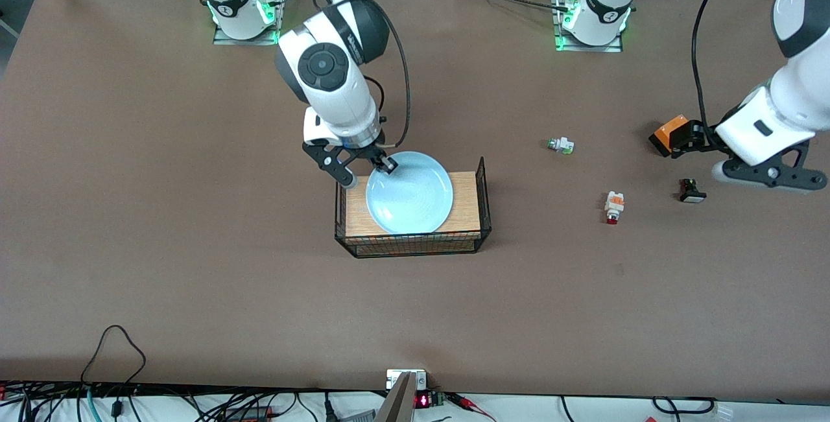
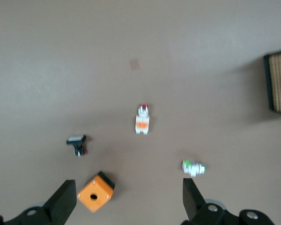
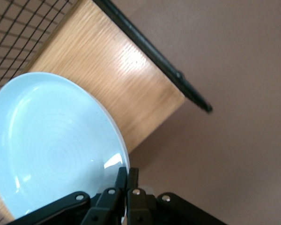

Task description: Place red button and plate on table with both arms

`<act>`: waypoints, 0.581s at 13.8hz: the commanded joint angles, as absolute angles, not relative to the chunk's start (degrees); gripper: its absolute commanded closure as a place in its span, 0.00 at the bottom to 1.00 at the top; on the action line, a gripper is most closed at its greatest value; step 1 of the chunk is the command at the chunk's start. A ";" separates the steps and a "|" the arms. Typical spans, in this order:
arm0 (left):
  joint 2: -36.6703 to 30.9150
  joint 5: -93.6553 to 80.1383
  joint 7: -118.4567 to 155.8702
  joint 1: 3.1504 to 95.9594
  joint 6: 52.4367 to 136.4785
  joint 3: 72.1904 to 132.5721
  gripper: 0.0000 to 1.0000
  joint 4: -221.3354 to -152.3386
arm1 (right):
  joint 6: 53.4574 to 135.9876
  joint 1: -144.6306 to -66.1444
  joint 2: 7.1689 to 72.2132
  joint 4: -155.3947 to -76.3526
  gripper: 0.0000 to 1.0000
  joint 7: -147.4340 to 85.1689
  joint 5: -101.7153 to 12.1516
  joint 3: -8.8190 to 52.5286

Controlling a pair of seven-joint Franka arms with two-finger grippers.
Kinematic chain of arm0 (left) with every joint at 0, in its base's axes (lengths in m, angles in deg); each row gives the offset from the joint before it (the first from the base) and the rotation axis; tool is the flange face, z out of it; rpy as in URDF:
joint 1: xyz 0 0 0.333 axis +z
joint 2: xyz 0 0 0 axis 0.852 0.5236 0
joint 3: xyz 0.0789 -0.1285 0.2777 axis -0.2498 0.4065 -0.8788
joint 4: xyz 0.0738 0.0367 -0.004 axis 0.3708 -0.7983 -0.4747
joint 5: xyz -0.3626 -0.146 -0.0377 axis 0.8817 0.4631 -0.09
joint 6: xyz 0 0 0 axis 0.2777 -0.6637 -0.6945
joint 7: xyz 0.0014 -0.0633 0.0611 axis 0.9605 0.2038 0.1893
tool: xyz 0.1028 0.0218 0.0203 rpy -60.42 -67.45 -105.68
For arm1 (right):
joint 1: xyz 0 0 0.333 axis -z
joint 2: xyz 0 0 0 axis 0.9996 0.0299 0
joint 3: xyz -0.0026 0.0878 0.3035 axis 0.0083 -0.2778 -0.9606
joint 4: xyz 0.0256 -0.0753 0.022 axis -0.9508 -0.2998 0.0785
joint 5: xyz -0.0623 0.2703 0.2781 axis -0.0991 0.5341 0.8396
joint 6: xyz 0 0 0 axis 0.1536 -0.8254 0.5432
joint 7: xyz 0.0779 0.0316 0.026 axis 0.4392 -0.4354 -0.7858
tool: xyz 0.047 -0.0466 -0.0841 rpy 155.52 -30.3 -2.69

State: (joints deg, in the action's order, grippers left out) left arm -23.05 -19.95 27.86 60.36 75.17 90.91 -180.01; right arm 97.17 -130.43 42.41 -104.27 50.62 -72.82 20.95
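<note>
Plate (image 1: 410, 198), round pale blue, rim pinched in closed right end effector (image 1: 387, 166); left end effector (image 2: 126, 199) wide open, empty.

- The right arm is seen reaching from its base down toward the middle of the surface, wrist bent steeply downward.
- The right gripper (image 1: 369, 172) is held well up in the air at the rim of the plate (image 1: 410, 192), its fingers (image 3: 121, 180) pressed together on that rim, one above the edge and one below it.
- The left arm is seen extended toward its own end of the surface, its white forearm angled downward and its wrist turned down.
- The left gripper (image 2: 126, 201) is held in the air above the surface, its fingers (image 2: 65, 199) spread wide apart with nothing between them.
</note>
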 commanded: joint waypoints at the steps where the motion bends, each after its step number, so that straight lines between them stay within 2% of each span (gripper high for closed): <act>1: -33.24 -17.78 24.38 54.94 83.28 84.53 0.00 -193.47 | 86.99 -130.13 39.96 -99.40 1.00 49.75 -69.07 20.89; 3: -33.07 -16.54 24.72 53.16 82.50 82.82 0.00 -193.21 | 79.25 -129.60 37.95 -97.28 1.00 48.61 -67.57 21.58; 5: -32.55 -16.63 24.54 53.07 78.57 83.09 0.00 -191.20 | 73.35 -125.32 35.49 -95.26 1.00 44.07 -65.81 21.68; 8: -31.49 -16.63 24.28 53.07 73.98 83.09 0.00 -189.08 | 69.55 -117.76 32.58 -95.07 1.00 31.70 -65.98 21.77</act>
State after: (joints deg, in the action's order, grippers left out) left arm -32.03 -17.59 25.01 54.11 76.35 83.99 -191.00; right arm 71.69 -122.25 33.80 -95.36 39.25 -67.24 22.20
